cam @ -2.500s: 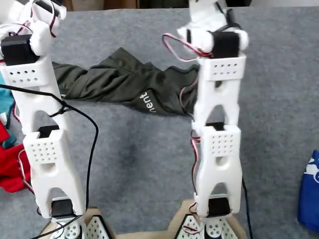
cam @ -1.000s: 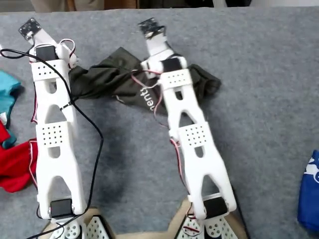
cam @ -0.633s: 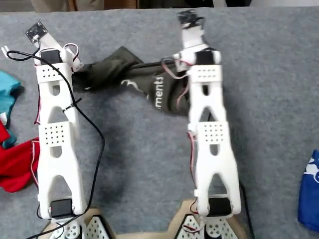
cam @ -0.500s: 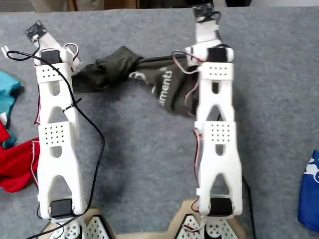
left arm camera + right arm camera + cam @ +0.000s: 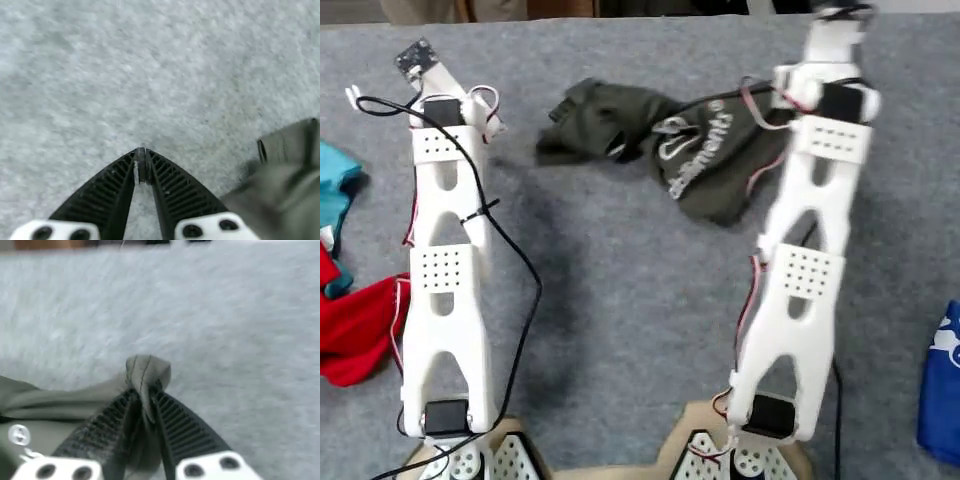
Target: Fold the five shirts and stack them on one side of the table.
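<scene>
Change: the right arm is swinging out toward the right side of the table, dragging the olive shirt (image 5: pixel 692 160) along. Half a second ago the shirt's left end was bunching against the left arm; now that end is lying well apart from it. The left arm is sitting almost where it was.

Right gripper (image 5: pixel 145 390): ribbed black fingers (image 5: pixel 175 420) are pinching a small fold of the olive shirt (image 5: pixel 147 371), and the fold is poking up past the tips as a rounded, stitched nub.

Left gripper (image 5: pixel 141 165): its fingers are pressing together at the tips with nothing between them, hanging over bare table (image 5: pixel 150 65). A blurred edge of olive fabric (image 5: pixel 285 165) is showing off to one side.

Shirt: dark olive, soft knit, crumpled into a long, wrinkled heap near the far edge, white lettering facing up, one end lifting toward the right arm.

Table (image 5: pixel 620 330): grey, felt-like, finely mottled.

Others: a red shirt (image 5: pixel 355 330) and a teal shirt (image 5: pixel 335 195) are lying rumpled at the left edge; a blue shirt (image 5: pixel 940 385) is sitting at the right edge. A black cable (image 5: pixel 515 260) is looping beside the left arm.
</scene>
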`<state>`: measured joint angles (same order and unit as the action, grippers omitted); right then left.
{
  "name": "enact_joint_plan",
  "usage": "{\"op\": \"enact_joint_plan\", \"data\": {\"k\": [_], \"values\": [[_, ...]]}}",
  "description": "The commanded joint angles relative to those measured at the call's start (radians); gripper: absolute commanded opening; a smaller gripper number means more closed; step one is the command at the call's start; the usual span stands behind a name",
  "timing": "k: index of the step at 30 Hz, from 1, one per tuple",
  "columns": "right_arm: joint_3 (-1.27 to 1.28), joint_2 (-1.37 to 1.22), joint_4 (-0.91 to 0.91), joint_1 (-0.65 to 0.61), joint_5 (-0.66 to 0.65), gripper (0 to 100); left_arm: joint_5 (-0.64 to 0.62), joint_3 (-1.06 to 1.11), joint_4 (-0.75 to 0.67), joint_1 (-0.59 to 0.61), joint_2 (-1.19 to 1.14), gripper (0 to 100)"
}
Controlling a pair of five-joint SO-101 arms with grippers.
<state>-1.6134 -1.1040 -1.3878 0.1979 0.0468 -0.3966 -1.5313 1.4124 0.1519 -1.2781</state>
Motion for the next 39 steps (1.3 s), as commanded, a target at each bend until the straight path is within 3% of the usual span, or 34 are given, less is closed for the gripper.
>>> {"op": "enact_joint_plan", "data": {"k": [1,7,14,18,22,31,39], "values": [[-0.054,0.165,-0.040,0.041,0.023,0.9,0.008,-0.034,-0.017,-0.012,0.012,2],[-0.054,0.260,-0.094,0.025,0.005,4.2,0.011,-0.034,-0.018,-0.012,0.012,2],[-0.053,0.334,-0.163,-0.019,-0.048,32.7,0.063,-0.026,-0.037,-0.014,0.012,2],[-0.045,0.361,-0.207,-0.085,-0.043,42.5,0.063,-0.026,-0.037,-0.014,0.012,2],[-0.013,0.280,-0.198,-0.242,-0.049,44.0,0.063,-0.026,-0.037,-0.014,0.012,2],[0.022,-0.116,0.012,-0.559,-0.051,44.0,0.061,-0.031,-0.038,0.012,0.012,2],[0.025,-0.277,0.146,-0.593,-0.052,43.9,0.063,-0.034,-0.038,0.035,0.012,2]]}}
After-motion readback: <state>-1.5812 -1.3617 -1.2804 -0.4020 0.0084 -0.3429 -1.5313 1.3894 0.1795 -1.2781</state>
